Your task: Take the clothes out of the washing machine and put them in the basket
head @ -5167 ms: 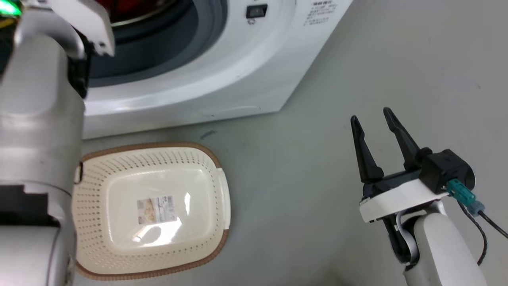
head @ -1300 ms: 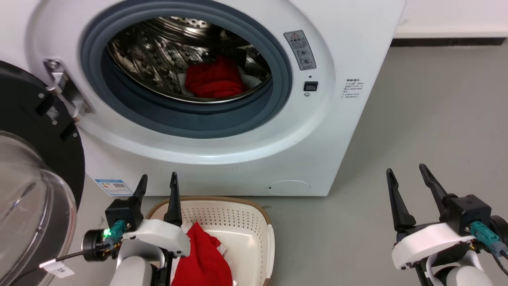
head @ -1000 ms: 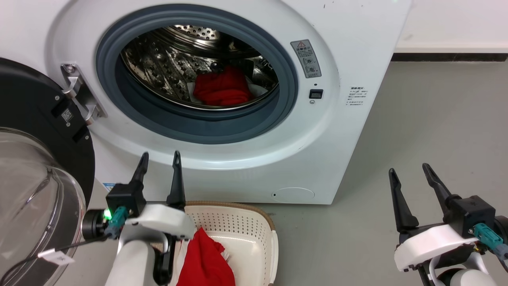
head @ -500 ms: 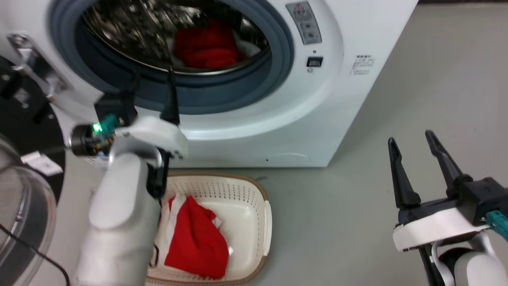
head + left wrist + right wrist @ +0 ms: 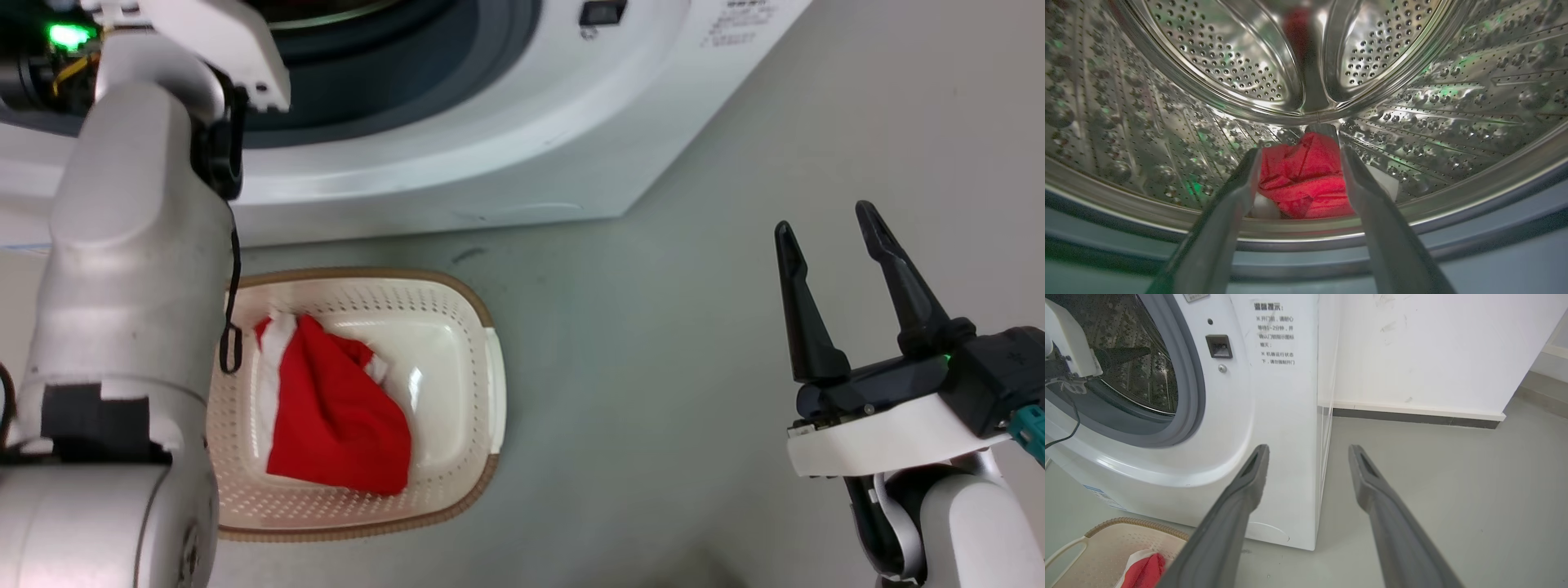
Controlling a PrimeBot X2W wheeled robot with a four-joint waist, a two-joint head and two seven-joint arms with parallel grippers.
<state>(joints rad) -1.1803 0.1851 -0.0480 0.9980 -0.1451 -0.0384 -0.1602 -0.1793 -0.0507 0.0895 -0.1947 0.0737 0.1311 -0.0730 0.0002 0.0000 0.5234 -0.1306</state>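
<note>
Left wrist view: I count one red bundle point(image 5: 1306, 179) lying low in the steel drum point(image 5: 1229, 61), framed by my left gripper point(image 5: 1299, 153), fingers wide and holding nothing. On the head view, one red garment point(image 5: 335, 408) lies in the single basket point(image 5: 457, 298) before the washing machine point(image 5: 490, 163). My right gripper point(image 5: 824, 219) hovers well apart, wide and empty.

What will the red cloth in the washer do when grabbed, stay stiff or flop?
Probably flop: the red garment lies crumpled in soft folds in the steel drum, so it should droop from the left gripper. It looks small, so likely light. A loose end may drag over the grey seal.
</note>
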